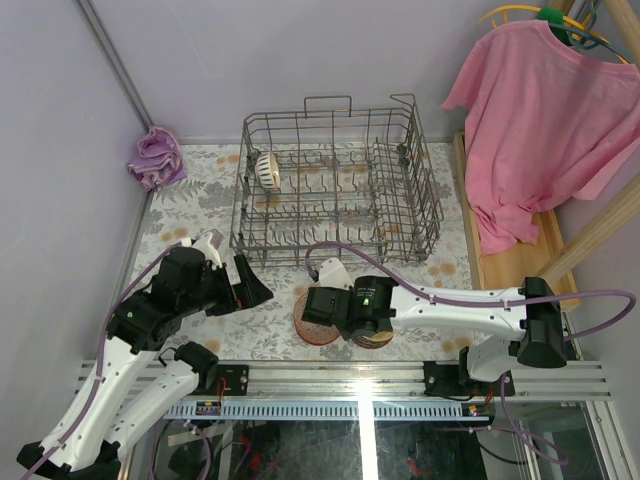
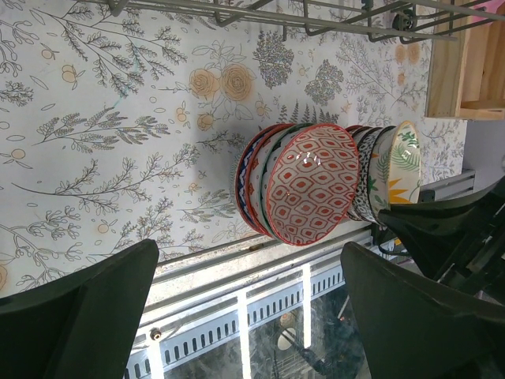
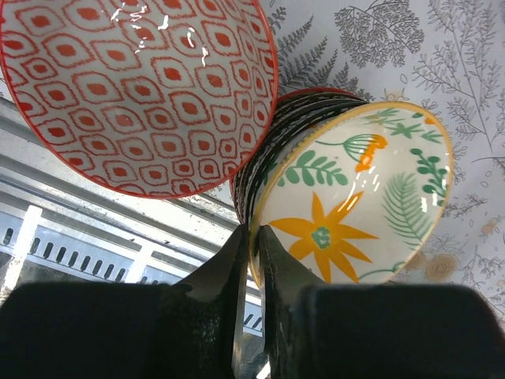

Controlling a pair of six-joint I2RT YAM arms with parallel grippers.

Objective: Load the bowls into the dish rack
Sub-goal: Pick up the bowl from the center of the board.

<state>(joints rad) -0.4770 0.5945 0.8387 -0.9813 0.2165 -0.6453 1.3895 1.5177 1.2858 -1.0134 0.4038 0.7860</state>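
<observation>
The grey wire dish rack (image 1: 335, 180) stands at the back middle with one bowl (image 1: 265, 168) on edge inside its left part. Two stacks of bowls lie near the front edge: one with a red-patterned bowl (image 1: 316, 328) (image 2: 312, 183) (image 3: 134, 87), and one with an orange-green floral bowl (image 1: 378, 338) (image 2: 402, 170) (image 3: 359, 197). My right gripper (image 1: 370, 325) (image 3: 254, 241) is shut on the floral bowl's rim. My left gripper (image 1: 252, 290) (image 2: 248, 264) is open and empty, left of the stacks. The rack's lower edge (image 2: 316, 20) shows in the left wrist view.
A crumpled pink cloth (image 1: 155, 158) lies at the back left corner. A pink shirt (image 1: 540, 110) hangs at the right over a wooden frame (image 1: 478, 265). An aluminium rail (image 1: 380, 378) runs along the front edge, close to the bowl stacks.
</observation>
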